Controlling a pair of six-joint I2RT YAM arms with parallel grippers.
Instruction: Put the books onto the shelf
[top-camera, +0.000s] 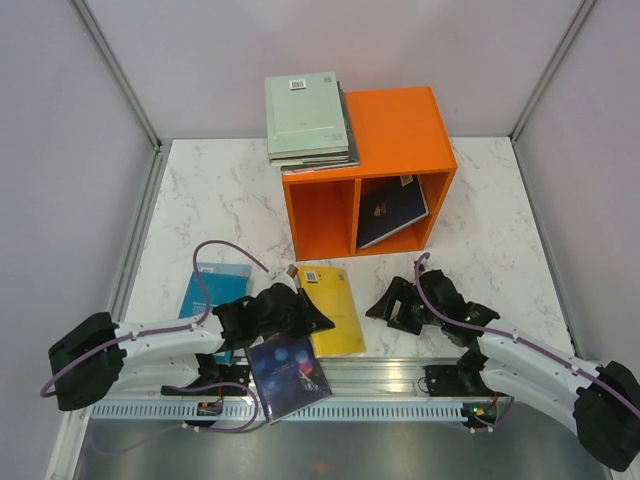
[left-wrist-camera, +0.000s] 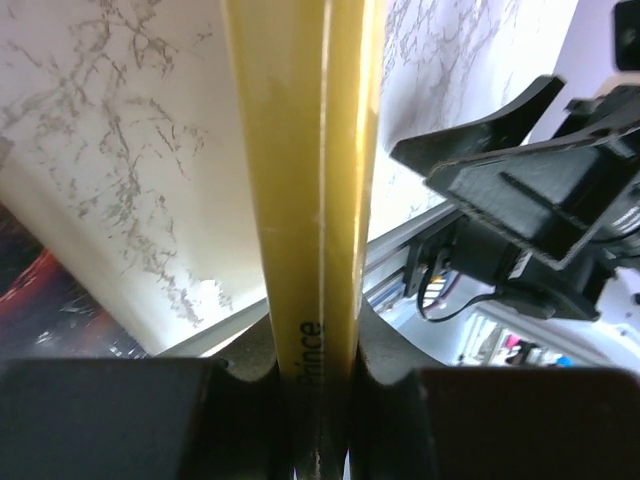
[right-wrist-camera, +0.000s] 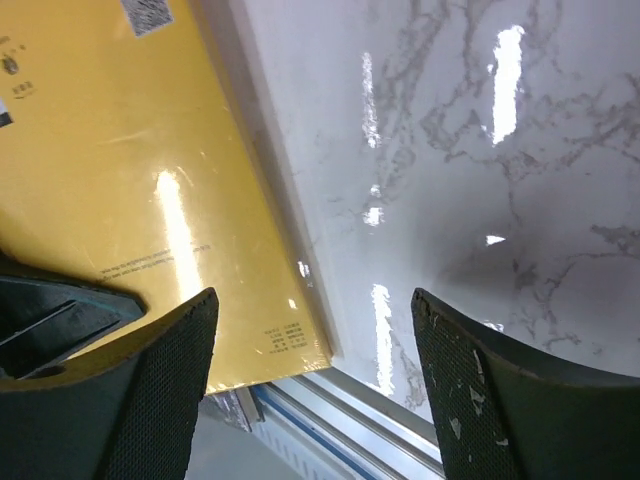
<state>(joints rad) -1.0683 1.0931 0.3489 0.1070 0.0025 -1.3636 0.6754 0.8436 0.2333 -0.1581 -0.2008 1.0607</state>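
Top: yellow book (top-camera: 335, 310) is held tilted near the table (top-camera: 220, 200) front edge, long axis front-to-back, bare marble to its right. Left gripper (top-camera: 303, 315) is at its left edge and right gripper (top-camera: 388, 303) is near its right. Orange shelf (top-camera: 400, 125) stands behind. Left wrist: fingers (left-wrist-camera: 245, 345) are clamped on the book's edge. Right wrist: jaws gape, holding nothing, beside the book's corner.

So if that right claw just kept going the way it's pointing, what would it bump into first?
Most likely the yellow book, at its edge, or the table just beside it; the open right claw aims at that border, and depth is unclear.
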